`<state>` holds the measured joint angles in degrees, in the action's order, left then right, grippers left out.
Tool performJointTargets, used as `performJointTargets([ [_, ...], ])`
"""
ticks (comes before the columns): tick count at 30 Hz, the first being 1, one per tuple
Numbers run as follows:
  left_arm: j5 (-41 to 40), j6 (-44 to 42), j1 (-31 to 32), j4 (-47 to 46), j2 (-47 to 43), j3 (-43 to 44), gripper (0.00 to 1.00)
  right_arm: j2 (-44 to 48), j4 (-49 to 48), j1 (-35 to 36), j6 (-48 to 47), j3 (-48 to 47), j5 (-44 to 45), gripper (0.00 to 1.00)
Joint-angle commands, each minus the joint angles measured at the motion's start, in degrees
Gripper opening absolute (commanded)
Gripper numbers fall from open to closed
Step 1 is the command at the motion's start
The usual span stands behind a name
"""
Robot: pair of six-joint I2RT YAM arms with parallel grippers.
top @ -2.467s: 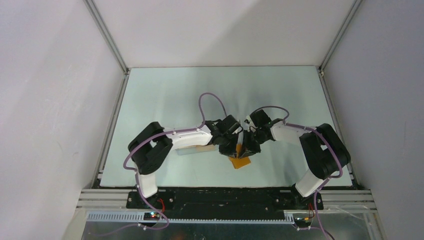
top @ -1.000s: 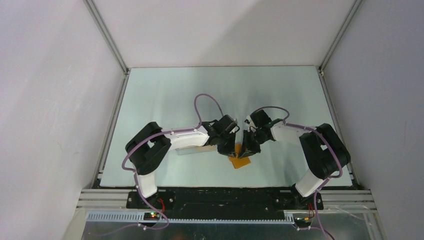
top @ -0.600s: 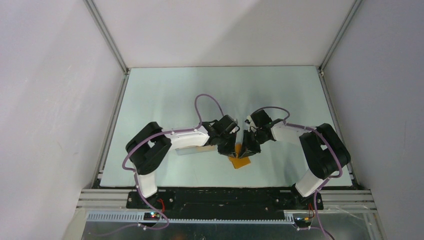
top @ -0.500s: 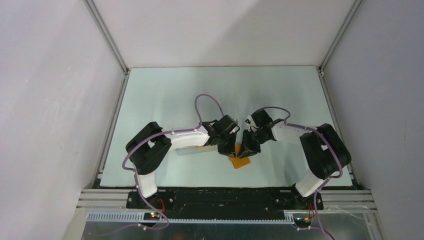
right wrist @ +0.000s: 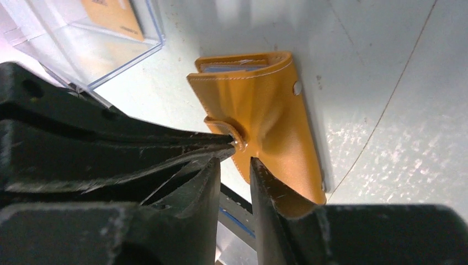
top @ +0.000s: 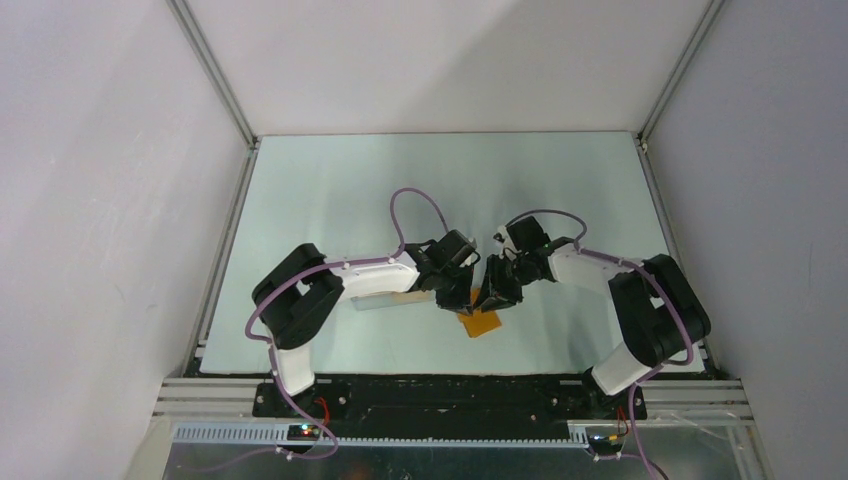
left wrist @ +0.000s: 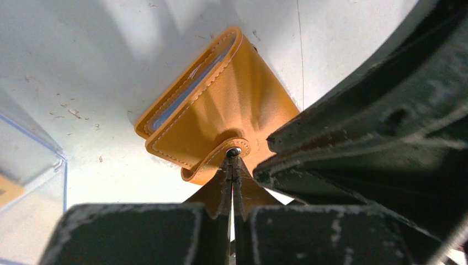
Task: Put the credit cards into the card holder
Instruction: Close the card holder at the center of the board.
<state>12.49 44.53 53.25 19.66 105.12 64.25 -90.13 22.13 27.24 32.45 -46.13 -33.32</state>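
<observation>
Card holder (top: 481,322) lies lower centre, unmoved. Left pincer (left wrist: 232,161) stays clamped on it. Right pincer (right wrist: 235,160), together before, now stands apart.

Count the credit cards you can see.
1: a credit card lies in the clear box beside the card holder. Others may be hidden inside the holder or box.
</observation>
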Motion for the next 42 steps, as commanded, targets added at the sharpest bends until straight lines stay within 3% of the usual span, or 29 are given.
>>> performJointTargets([
  [1,0.2,-1.1,0.7,-0.9,1.2,1.5,0.00,-2.8,-1.3,-0.3,-0.4,0.1,0.5,0.28],
  [8,0.8,-1.3,0.9,-1.0,1.7,1.8,0.00,-6.5,-3.8,-0.5,-0.4,0.1,0.4,0.24],
  [21,1.0,-1.4,1.0,-1.0,1.6,1.9,0.00,-9.6,-6.5,-0.9,-0.5,0.1,0.3,0.00],
  [33,2.4,0.0,-2.2,-5.2,-7.9,-1.9,0.10,-9.9,-5.2,-0.8,-1.1,0.1,1.4,0.00],
  [42,0.3,0.4,-4.0,-5.4,-6.0,-4.7,0.09,-9.7,-5.1,-0.7,-1.0,0.1,0.7,0.00],
])
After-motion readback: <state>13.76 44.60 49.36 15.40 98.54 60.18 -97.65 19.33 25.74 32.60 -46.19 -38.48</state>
